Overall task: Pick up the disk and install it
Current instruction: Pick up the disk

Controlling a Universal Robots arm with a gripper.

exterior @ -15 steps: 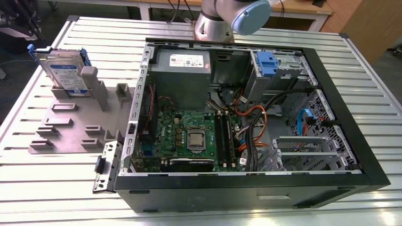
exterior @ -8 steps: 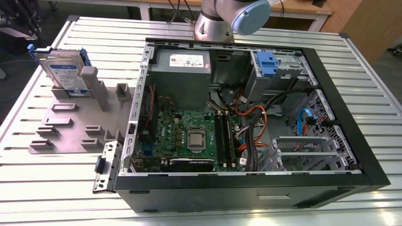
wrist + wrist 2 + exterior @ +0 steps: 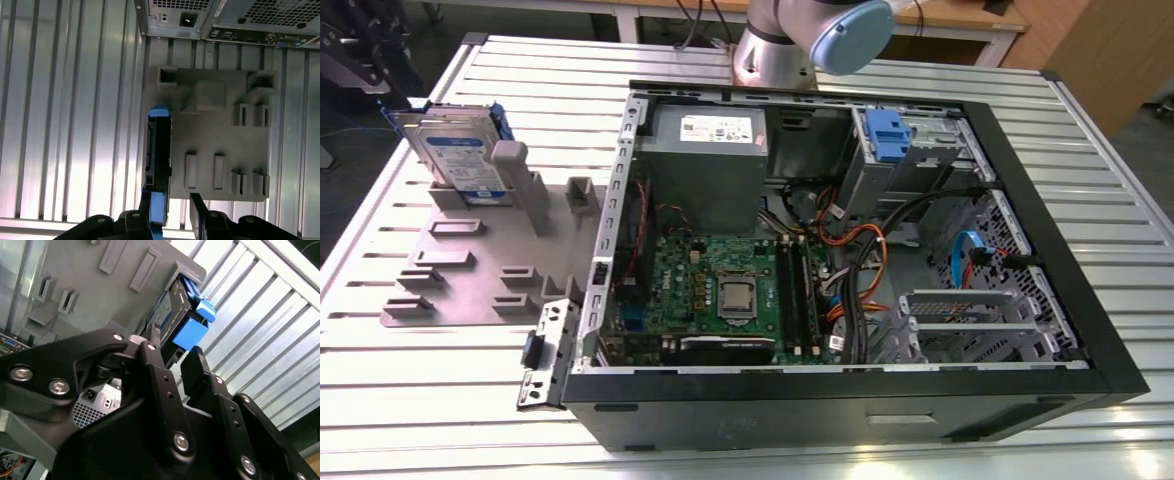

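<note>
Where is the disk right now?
The disk stands on edge in a grey holder at the exterior view's left, beside the open computer case.

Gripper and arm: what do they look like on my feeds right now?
In the second wrist view the gripper is matte black, with two angular linkage fingers studded with round silver screw heads. In the exterior view the arm is a silver-grey tube with a pale blue rounded joint cap.
</note>
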